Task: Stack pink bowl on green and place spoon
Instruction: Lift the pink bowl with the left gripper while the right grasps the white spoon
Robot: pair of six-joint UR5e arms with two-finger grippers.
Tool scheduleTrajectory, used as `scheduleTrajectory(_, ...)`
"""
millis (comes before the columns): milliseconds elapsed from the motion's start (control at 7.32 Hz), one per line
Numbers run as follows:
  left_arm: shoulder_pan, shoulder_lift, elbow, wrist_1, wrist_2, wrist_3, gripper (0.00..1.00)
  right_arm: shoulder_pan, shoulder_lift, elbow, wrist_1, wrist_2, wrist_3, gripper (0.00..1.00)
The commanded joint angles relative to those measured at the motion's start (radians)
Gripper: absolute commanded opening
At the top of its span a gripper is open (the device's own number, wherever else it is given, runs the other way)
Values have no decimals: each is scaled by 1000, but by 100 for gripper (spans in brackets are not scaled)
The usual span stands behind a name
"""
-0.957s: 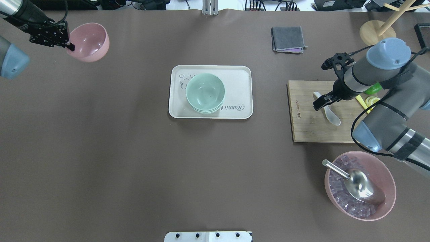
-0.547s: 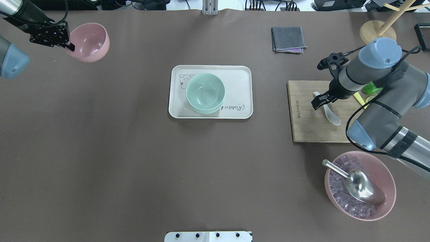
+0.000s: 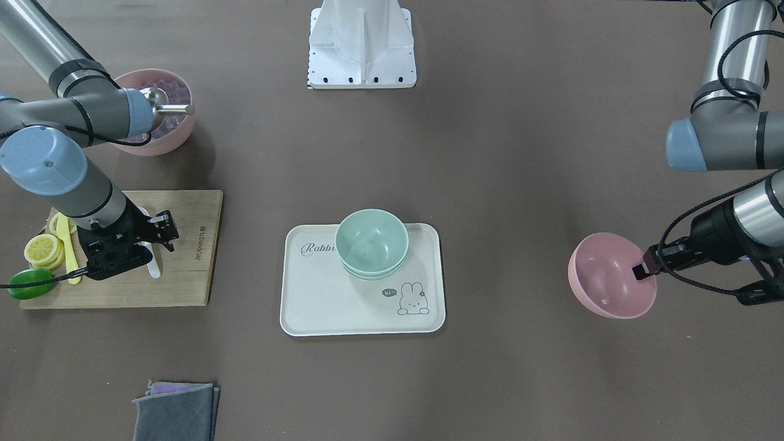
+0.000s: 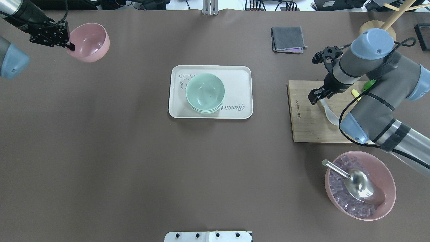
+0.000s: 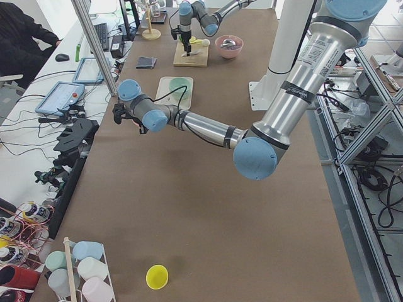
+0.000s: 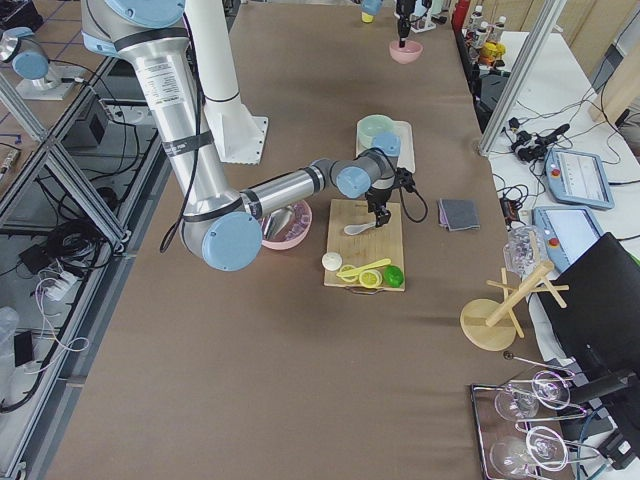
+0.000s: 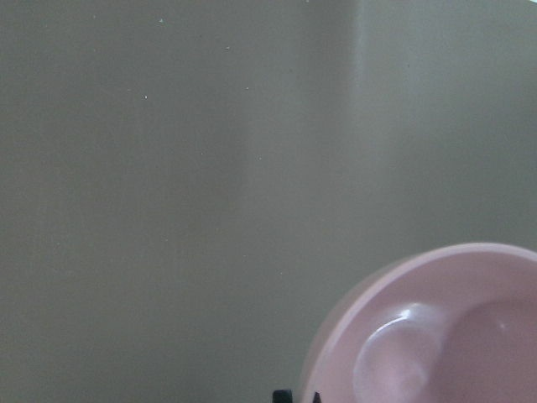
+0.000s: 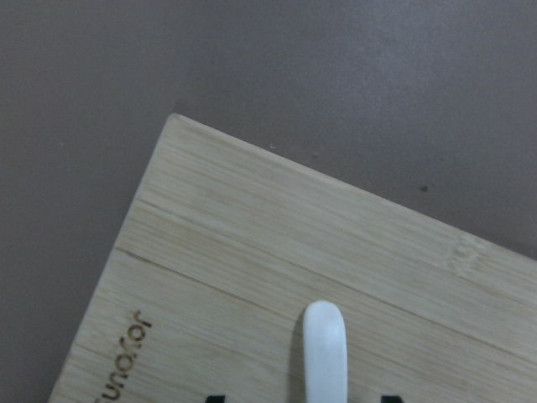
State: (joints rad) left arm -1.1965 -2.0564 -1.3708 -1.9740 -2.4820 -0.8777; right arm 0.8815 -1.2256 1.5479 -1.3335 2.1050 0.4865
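A brown table (image 4: 117, 151) is carrying a white tray (image 4: 240, 87) at its centre, while a bamboo cutting board (image 4: 309, 129), an ice-filled pink bowl (image 4: 390, 188), a folded grey cloth (image 4: 288, 38) and a wooden rack (image 4: 369, 32) are sitting toward the robot's right.

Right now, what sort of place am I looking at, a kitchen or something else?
Probably a robotics lab staged with kitchen props. A left arm and a right arm reach over a brown table; aluminium framing and loose cables ring it; a tablet sits alongside.
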Motion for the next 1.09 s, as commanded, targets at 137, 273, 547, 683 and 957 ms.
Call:
scheduleTrajectory(137,0,-1,-5,-3,-2,-1,0,2,-2,-17,-1,1,1,69)
scheduleTrajectory(273,0,-1,-10,-2,-2,0,0,2,-3,-12,1,1,1,67)
scheduleTrajectory(547,0,1,-10,-3,-3,0,0,4,-5,-12,1,1,1,16)
scheduleTrajectory(683,0,1,-10,-3,-2,0,0,4,-12,-12,-1,-5,1,8)
scheduleTrajectory(957,0,1,-10,-3,-3,0,0,4,-19,-3,-1,-19,1,10)
